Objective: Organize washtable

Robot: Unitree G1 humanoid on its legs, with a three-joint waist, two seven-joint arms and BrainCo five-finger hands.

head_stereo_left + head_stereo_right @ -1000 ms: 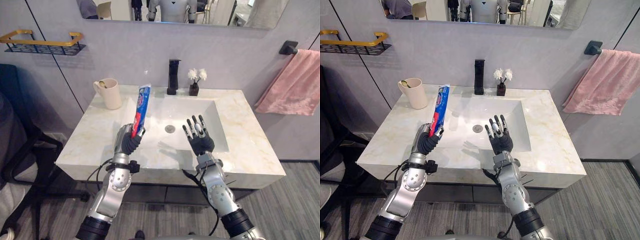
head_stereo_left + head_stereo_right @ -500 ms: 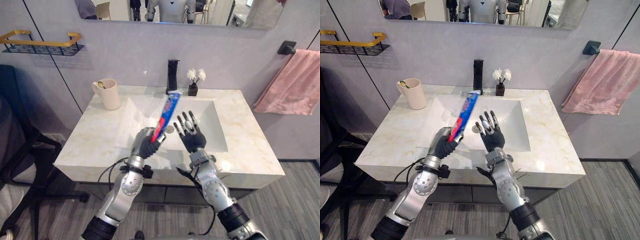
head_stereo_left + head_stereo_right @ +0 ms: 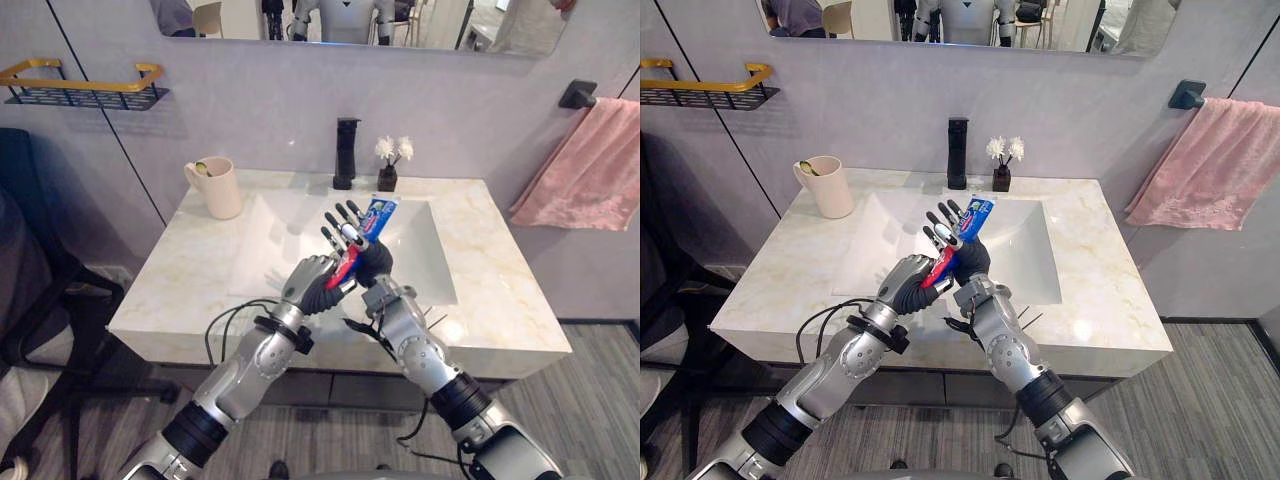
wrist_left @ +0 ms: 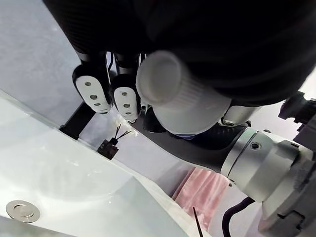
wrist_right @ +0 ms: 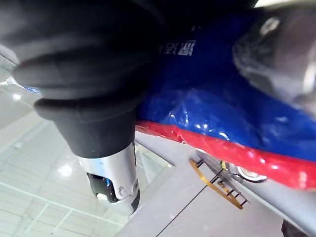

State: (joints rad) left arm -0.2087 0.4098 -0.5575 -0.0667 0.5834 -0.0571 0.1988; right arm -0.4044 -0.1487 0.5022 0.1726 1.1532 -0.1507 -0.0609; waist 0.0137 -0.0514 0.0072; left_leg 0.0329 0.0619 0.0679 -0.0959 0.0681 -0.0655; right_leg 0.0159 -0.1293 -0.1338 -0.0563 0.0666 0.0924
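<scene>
A blue and red toothpaste tube [image 3: 374, 214] is held over the sink basin [image 3: 283, 226], tilted up to the right. My left hand [image 3: 312, 286] is shut on its lower red end, and the white cap [image 4: 172, 93] shows past its fingers in the left wrist view. My right hand [image 3: 371, 263] is open, its straight fingers [image 3: 342, 226] upright against the tube's side. The tube's blue and red skin [image 5: 207, 101] lies close against the palm in the right wrist view. Both hands meet above the washtable's marble top [image 3: 185, 275].
A cream cup [image 3: 222, 188] with something in it stands at the counter's back left. A black faucet [image 3: 346, 153] and a small vase of white flowers [image 3: 388, 176] are behind the basin. A pink towel [image 3: 592, 165] hangs right, a gold rack [image 3: 85, 88] left.
My left hand carried the tube rightward and tipped it over toward the right hand. The right hand came up and left until its fingers met the tube.
</scene>
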